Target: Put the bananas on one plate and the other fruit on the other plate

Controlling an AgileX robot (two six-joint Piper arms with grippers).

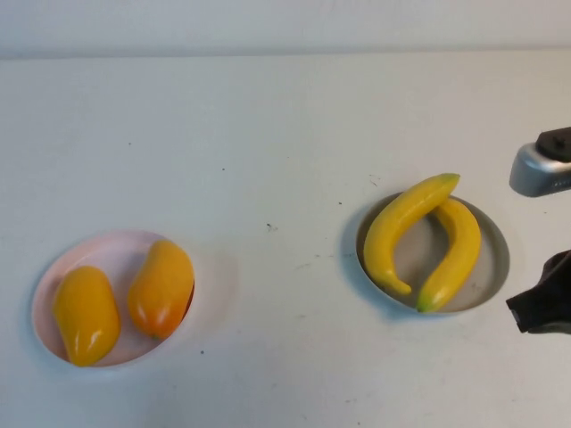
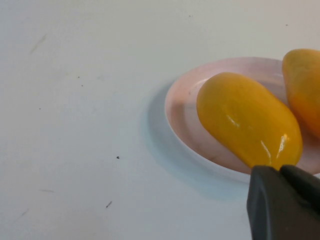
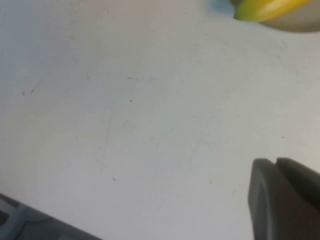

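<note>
- Lying on the grey-blue plate (image 1: 489, 283) on the right side of the tabletop (image 1: 268, 134) are the two bananas.
- One banana (image 1: 401, 227) curves along the left side of that plate, with its greenish tip pointing to the far right.
- The second banana (image 1: 457, 254) curves along the right side, and its green tip sits at the near edge of the plate.
- The two bananas touch at their far ends.
- On the left side of the tabletop is the pale pink plate (image 1: 107, 251), well apart from the grey-blue one.
- The plain yellow-orange mango (image 1: 86, 314) lies on the left part of the pink plate.
- The bigger mango with the orange-red blush (image 1: 161, 287) lies just beside it on the right part of the same plate.
- The left gripper (image 2: 285, 202) is near the pink plate, close to the plain mango, and its dark fingers are pressed together with nothing in them.
- The right gripper (image 3: 287, 197) is over bare tabletop near the grey-blue plate, and its fingers are together and hold nothing.
- In the high view, a dark part of the right arm (image 1: 546, 305) shows at the right edge, just beside the grey-blue plate.
</note>
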